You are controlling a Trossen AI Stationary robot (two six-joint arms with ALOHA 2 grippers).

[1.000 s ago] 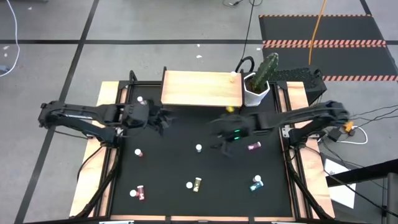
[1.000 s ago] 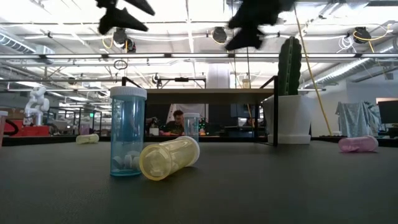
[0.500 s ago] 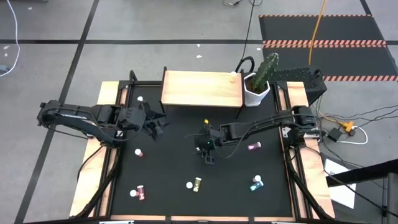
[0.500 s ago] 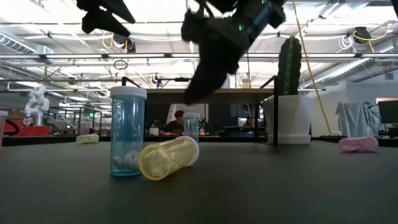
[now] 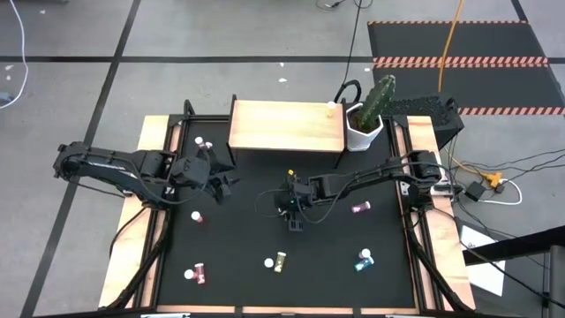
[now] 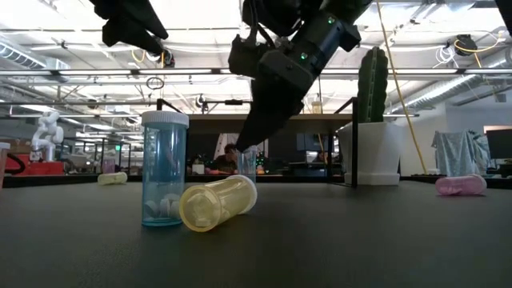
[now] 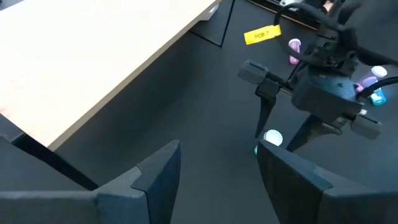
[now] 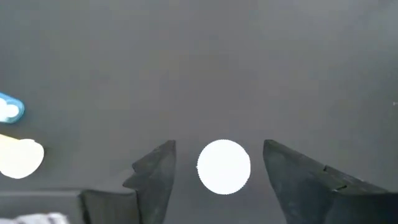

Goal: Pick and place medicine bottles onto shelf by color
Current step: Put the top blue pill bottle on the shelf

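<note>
Standing at the table's far edge, the light-wood shelf (image 5: 287, 125) on thin black legs carries one tiny yellowish bottle (image 5: 331, 108) at its corner beside the cactus pot (image 5: 363, 129). In front of the shelf, the right gripper (image 5: 291, 212) points down with fingers apart around an upright white-capped medicine bottle (image 8: 224, 166), not yet touching it. The left gripper (image 5: 221, 175), fingers apart and empty, hovers off the shelf's front-left corner. An upright teal bottle (image 6: 164, 170) and a tipped yellow bottle (image 6: 218, 202) sit well in front of the shelf.

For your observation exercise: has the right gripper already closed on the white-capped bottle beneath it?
No. The right gripper is open, its fingers apart from the bottle's white cap.
</note>
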